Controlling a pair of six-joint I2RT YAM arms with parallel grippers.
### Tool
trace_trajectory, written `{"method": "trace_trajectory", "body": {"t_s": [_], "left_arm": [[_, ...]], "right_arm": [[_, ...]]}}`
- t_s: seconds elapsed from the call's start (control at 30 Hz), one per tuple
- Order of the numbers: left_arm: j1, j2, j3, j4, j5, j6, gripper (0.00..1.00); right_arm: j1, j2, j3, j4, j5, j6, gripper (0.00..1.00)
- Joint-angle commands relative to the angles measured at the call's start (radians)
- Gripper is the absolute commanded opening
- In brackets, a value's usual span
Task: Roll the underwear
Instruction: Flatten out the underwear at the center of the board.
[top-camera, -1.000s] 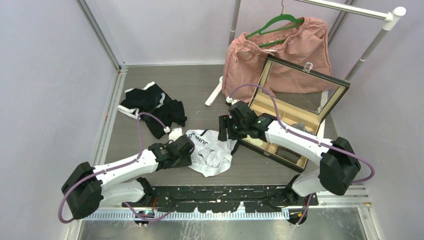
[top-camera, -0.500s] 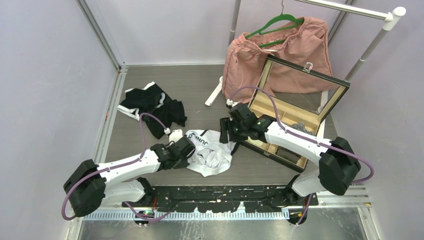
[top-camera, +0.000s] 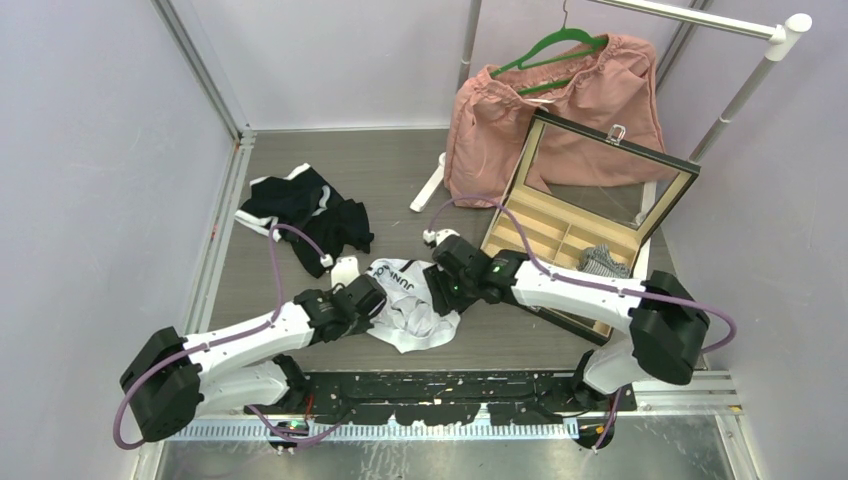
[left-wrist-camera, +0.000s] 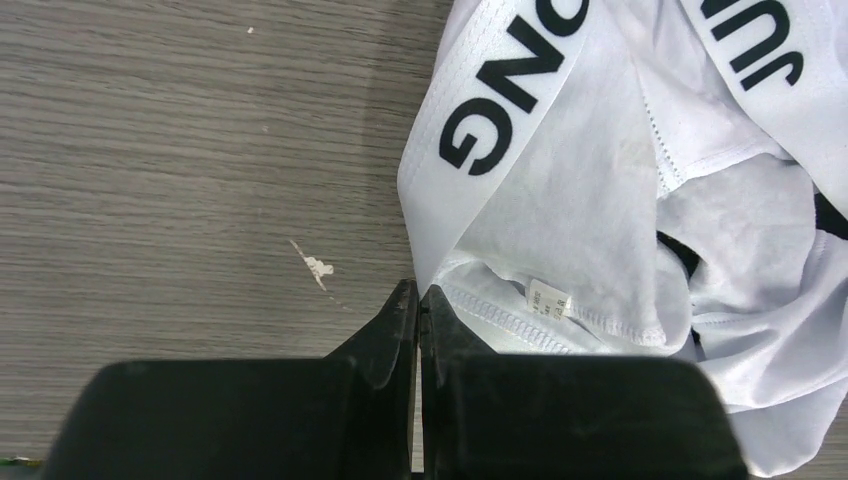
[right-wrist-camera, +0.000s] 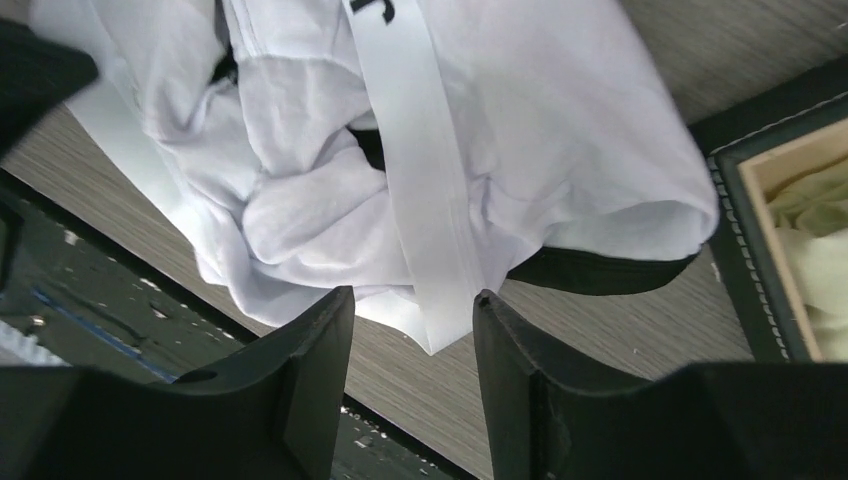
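White underwear (top-camera: 412, 310) with a black-lettered waistband lies crumpled on the table between my arms. It fills the upper right of the left wrist view (left-wrist-camera: 600, 180) and the top of the right wrist view (right-wrist-camera: 400, 150). My left gripper (top-camera: 372, 300) is shut on the waistband's left edge (left-wrist-camera: 419, 295), with a thin strip of white cloth between the tips. My right gripper (top-camera: 440, 283) is open just above the cloth's right side, and a waistband end hangs between its fingers (right-wrist-camera: 413, 310). More underwear, mainly black (top-camera: 305, 210), lies in a heap at the back left.
An open box (top-camera: 600, 315) with a glass lid stands right of the white underwear; its dark rim shows in the right wrist view (right-wrist-camera: 770, 230). A pink garment (top-camera: 560, 100) on a green hanger hangs from a white rack behind it.
My right gripper has moved toward the front, over the right side of the white underwear. My left gripper has shifted slightly left, and the cloth has bunched a little.
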Motion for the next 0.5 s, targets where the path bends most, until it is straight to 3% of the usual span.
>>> {"method": "trace_trajectory", "body": {"t_s": [0.0,0.47], "left_arm": [[0.001,-0.028,0.019,-0.03,-0.055,-0.015,0.01],[0.001,-0.017,0.007,-0.006,-0.041,-0.011,0.01]], "right_arm": [[0.058,0.057,0.035,-0.017,0.097,-0.046,0.53],[0.084,0.169,0.09,-0.005,0.292,-0.057,0.47]]}}
